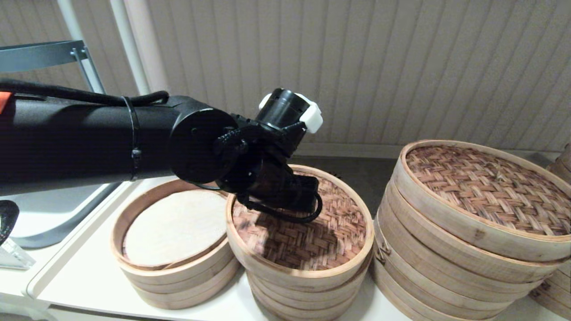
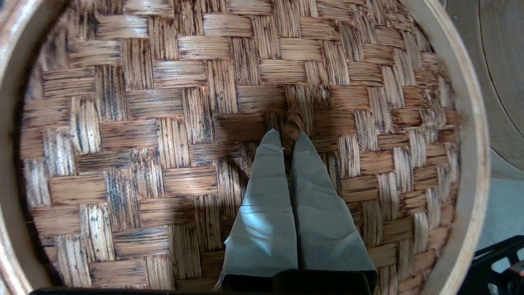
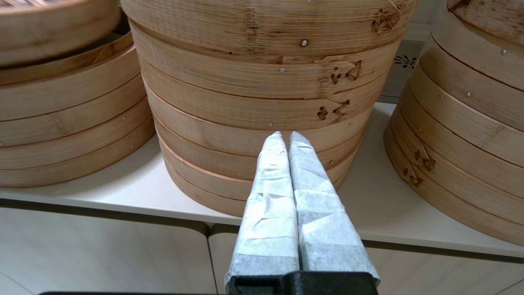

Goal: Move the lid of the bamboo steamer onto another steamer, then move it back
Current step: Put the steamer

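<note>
While the right end effector [image 3: 286, 137] is parked low at the counter's [image 3: 135, 184] front edge, its fingers pressed together on nothing, the work is carried by the left arm. The lid [image 1: 308, 240] is held just above the middle small steamer, directly beneath the left end effector [image 2: 291, 137], whose fingers are clamped on the lid's centre knot [image 2: 292, 123]. The other steamer [image 1: 174, 236], open and paper-lined, is found just beside it, toward the robot's left.

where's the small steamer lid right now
In the head view the bamboo steamer lid hangs just above the middle small steamer, between the open steamer and the large stack.
</note>
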You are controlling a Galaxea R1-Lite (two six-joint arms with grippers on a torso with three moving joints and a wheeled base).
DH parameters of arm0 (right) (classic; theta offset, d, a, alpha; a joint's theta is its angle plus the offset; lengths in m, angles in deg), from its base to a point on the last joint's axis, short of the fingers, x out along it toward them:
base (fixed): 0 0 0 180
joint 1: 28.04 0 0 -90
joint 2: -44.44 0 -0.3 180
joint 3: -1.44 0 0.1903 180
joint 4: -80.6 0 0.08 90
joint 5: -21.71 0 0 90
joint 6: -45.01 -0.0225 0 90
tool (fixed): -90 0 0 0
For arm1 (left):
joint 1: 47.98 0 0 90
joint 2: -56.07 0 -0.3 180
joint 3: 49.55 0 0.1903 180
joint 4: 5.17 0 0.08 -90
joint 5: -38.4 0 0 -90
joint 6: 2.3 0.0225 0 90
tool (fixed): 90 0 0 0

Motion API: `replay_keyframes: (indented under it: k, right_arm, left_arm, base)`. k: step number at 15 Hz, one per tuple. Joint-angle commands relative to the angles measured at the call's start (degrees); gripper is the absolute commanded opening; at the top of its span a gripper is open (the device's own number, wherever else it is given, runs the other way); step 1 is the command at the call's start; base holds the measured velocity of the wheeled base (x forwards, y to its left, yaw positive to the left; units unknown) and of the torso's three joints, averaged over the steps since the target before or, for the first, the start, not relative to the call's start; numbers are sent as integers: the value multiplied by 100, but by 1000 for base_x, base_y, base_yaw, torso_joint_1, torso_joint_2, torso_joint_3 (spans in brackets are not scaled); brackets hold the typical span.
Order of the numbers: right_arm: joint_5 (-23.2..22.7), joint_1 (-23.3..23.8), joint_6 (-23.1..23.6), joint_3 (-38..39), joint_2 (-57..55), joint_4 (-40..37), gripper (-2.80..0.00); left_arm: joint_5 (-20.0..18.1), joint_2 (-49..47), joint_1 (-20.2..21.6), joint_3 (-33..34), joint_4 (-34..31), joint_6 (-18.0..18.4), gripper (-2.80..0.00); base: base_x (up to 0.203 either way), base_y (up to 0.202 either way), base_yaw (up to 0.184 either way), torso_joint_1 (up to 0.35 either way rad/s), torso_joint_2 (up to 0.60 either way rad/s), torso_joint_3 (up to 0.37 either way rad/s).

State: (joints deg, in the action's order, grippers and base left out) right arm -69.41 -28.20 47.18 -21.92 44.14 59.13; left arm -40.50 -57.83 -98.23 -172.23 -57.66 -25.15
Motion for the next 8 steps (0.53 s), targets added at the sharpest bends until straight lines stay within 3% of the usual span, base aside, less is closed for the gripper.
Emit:
replay_keyframes:
  k: [1,8]
  right_arm:
    - [-2,-2,3,141,3,-5,-280]
    - [-2,-2,3,135,-6,3,-280]
  left_arm:
    - [14,-102,-50,-35,-16,-40,-280]
    - [15,-234,-82,-70,69,-62,-280]
  base:
    - [0,0,0,0,0,0]
    - [0,0,0,0,0,0]
